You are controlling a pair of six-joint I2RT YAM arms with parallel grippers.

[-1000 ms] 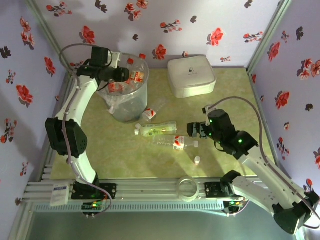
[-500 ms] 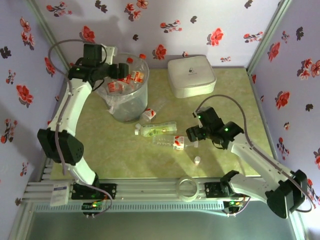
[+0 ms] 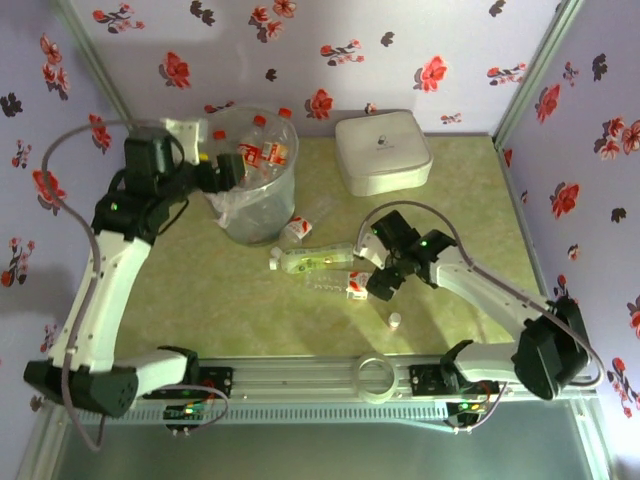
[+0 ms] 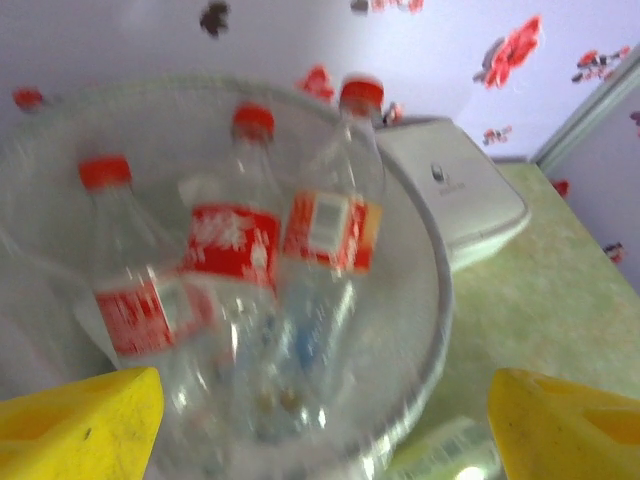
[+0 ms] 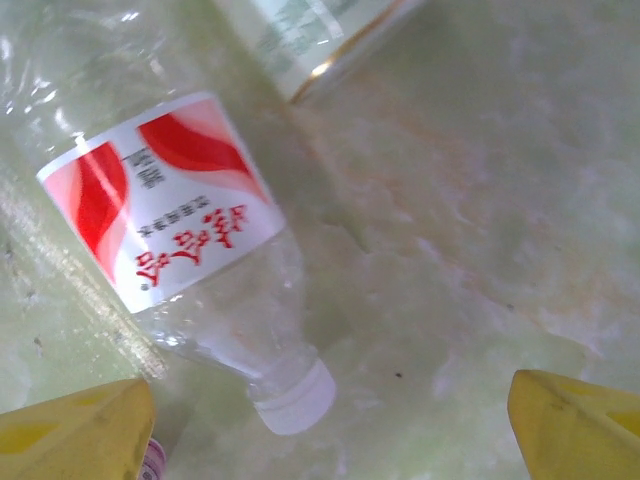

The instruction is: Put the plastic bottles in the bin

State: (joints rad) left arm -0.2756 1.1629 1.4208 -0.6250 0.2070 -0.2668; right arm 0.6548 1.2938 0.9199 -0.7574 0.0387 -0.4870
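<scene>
The open right claw (image 5: 328,425) hovers over a red-labelled bottle (image 5: 190,230) on the table (image 5: 470,230); the left claw (image 4: 322,420) gapes empty at the bin (image 4: 432,290). Next, likely: lower and grip.

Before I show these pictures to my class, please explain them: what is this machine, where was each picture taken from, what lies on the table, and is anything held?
It is two robot arms bolted to the near edge of a table, each ending in two yellow fingers. The wide picture looks down from above and behind; the other two come from cameras on the wrists. The left fingers stand open by the rim of a clear bin with red-capped bottles inside. The right fingers stand open above a red-labelled bottle lying on the table, beside a green-labelled bottle. A third bottle lies by the bin, a white box sits at the back, and a small white cap is near the front. Nothing is held.
</scene>
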